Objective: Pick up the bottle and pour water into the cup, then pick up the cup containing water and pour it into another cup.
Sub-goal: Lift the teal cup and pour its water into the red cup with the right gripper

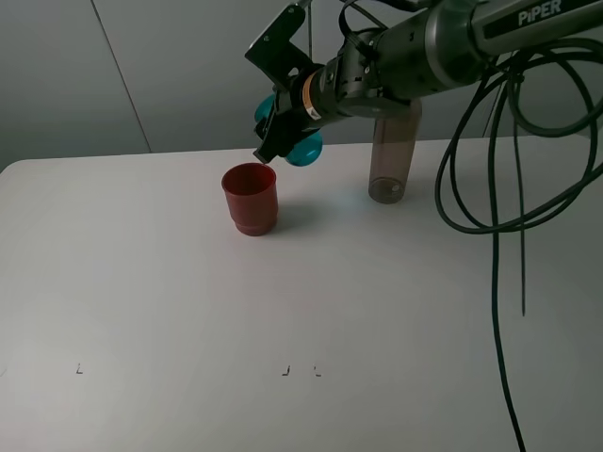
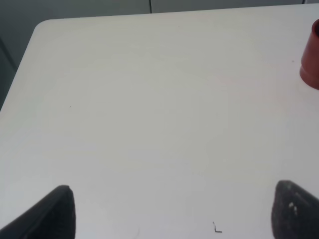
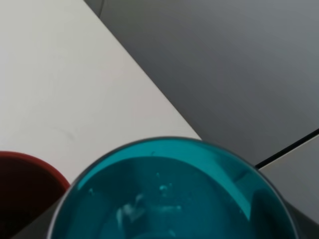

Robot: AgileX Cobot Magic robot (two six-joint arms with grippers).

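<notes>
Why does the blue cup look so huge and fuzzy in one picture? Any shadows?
Right wrist view: the blue cup sits right at the lens, so it fills the lower middle of the frame and its rim is soft. High view: sharp, even light; the red cup throws a faint shadow to its right on the table. Left wrist view: the dark jaws are blurred, the table washed out.

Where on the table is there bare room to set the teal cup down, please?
Bare: the whole front of the table, from the red cup to the small marks, and its left side. Crowded: back right, where the right gripper holds the teal cup tipped by the red cup, beside the bottle and cables.
</notes>
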